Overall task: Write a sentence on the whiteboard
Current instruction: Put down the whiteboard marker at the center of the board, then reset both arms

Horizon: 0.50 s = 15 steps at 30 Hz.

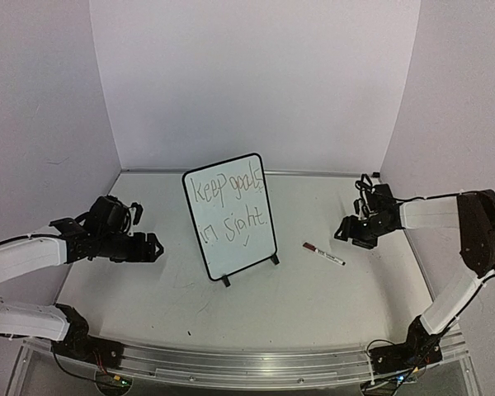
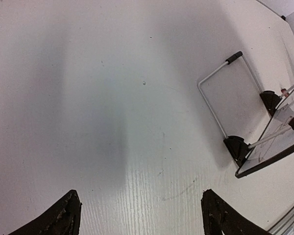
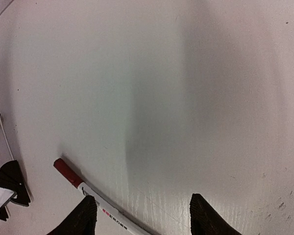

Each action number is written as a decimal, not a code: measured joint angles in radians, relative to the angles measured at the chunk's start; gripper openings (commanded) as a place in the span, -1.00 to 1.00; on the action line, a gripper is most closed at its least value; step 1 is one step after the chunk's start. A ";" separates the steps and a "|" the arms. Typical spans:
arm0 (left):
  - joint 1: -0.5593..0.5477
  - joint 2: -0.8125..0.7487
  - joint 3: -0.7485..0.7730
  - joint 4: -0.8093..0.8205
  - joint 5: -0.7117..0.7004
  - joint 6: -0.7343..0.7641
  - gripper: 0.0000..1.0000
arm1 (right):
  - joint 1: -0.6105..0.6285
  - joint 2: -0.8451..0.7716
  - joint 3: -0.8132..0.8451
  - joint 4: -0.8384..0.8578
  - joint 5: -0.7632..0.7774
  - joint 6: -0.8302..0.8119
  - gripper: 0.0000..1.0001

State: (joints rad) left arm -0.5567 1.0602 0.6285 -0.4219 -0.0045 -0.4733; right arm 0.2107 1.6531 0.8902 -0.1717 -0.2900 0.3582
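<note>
The whiteboard (image 1: pixel 228 216) stands upright on two black feet in the middle of the table, tilted slightly. The sentence (image 1: pixel 229 206) "Keep goals in sight" is on it in two lines with a tick below. A white marker with a red cap (image 1: pixel 323 253) lies on the table right of the board; it also shows in the right wrist view (image 3: pixel 90 193). My left gripper (image 1: pixel 155 247) is open and empty, left of the board. My right gripper (image 1: pixel 344 232) is open and empty, just right of the marker. The board's wire stand and feet (image 2: pixel 237 147) show in the left wrist view.
White walls enclose the table on the left, back and right. A metal rail (image 1: pixel 247 363) runs along the near edge between the arm bases.
</note>
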 measured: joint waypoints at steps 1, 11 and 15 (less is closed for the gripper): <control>0.015 0.004 0.000 0.001 0.002 0.002 0.73 | -0.003 0.000 0.000 -0.002 0.020 -0.006 0.96; 0.325 0.139 0.064 0.048 0.026 0.065 0.84 | -0.077 -0.122 -0.011 -0.023 0.168 -0.032 0.97; 0.414 0.124 0.112 0.109 -0.042 0.086 0.93 | -0.099 -0.270 -0.070 0.003 0.250 -0.047 0.97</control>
State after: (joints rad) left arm -0.1431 1.1845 0.7402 -0.3131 -0.0469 -0.3869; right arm 0.1121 1.3827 0.8205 -0.1688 -0.0404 0.3117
